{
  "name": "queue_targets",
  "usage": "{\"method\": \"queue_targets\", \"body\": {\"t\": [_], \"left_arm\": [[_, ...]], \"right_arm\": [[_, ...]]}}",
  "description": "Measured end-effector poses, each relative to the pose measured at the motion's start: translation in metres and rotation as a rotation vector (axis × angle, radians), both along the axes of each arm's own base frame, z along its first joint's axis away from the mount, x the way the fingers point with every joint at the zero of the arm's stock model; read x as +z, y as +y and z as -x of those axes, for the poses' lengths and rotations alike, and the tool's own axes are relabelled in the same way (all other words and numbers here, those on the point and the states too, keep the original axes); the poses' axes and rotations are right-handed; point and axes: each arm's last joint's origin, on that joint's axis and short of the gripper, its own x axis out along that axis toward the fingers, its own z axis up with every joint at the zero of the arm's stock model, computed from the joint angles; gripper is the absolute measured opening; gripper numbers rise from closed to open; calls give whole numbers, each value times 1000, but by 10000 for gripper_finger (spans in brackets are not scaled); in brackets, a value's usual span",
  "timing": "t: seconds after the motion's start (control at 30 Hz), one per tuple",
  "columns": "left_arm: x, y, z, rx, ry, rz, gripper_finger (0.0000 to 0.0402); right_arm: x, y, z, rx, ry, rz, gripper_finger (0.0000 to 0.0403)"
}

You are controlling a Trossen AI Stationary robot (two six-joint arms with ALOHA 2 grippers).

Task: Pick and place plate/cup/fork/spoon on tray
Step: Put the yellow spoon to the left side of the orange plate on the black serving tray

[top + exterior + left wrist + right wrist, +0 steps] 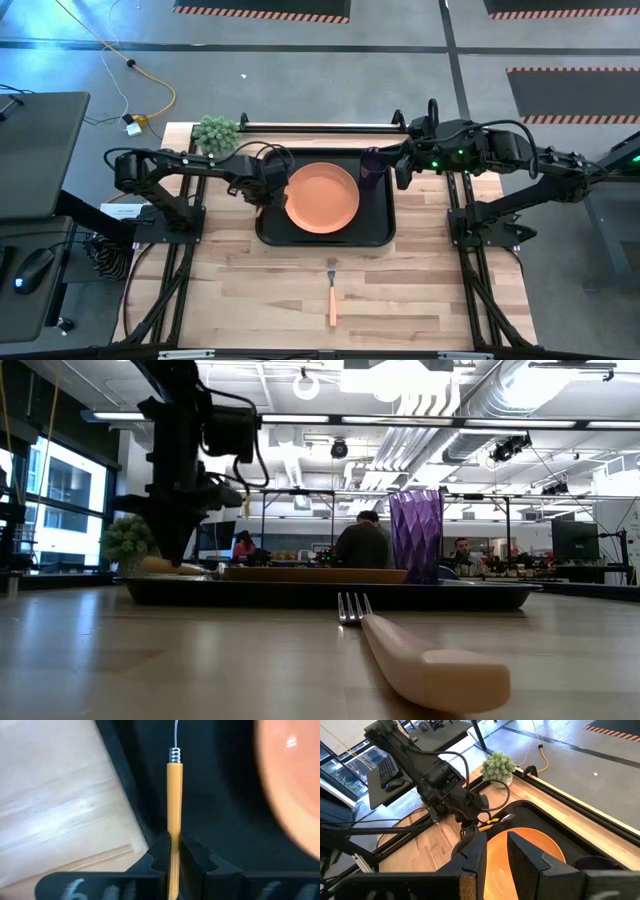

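Observation:
The black tray [378, 232] lies mid-table. The orange plate [322, 197] rests flat in it, and the purple cup [372, 165] stands upright in its far right corner. My left gripper [262, 190] is shut on the spoon [174, 780], low over the tray's left part beside the plate. The spoon's silver bowl [507, 817] points toward the far edge. My right gripper [399, 172] is open and empty just right of the cup. The fork [332, 295] lies flat on the table near the tray, tines toward it. My left gripper pinches the spoon's yellow-orange handle [174, 837] between its two fingers, partway along it. The fingers come from above, pointing down, and lie across the handle. The spoon sits about level just over the tray floor. I cannot tell whether it touches the tray.
A small green plant [216, 132] stands at the table's far left corner. A black rail [320, 127] runs along the far edge. Bare wood lies around the fork on the near half. People sit in the room beyond the table [362, 540].

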Motion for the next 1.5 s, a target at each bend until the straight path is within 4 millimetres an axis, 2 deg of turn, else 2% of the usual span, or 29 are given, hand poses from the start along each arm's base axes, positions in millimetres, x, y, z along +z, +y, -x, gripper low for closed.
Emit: {"method": "queue_targets", "body": {"t": [0.13, 0.27, 0.43, 0.73, 1.07, 1.5], "left_arm": [[15, 4, -9, -50, -27, -51, 16], [18, 5, -12, -75, 44, -59, 16], [13, 6, -14, -104, 152, -27, 16], [7, 11, -32, -119, 167, -23, 16], [-9, 10, -36, -156, 240, -4, 16], [-8, 2, -42, -239, 265, -60, 16]], "right_arm": [[0, 0, 0, 0, 1, 0, 67], [-1, 0, 0, 0, 10, 0, 67], [-1, 0, 0, 0, 16, 0, 67], [-2, 0, 1, 0, 18, 0, 67], [-2, 0, 1, 0, 24, 0, 67], [-3, 0, 1, 4, 33, 6, 67]]}}
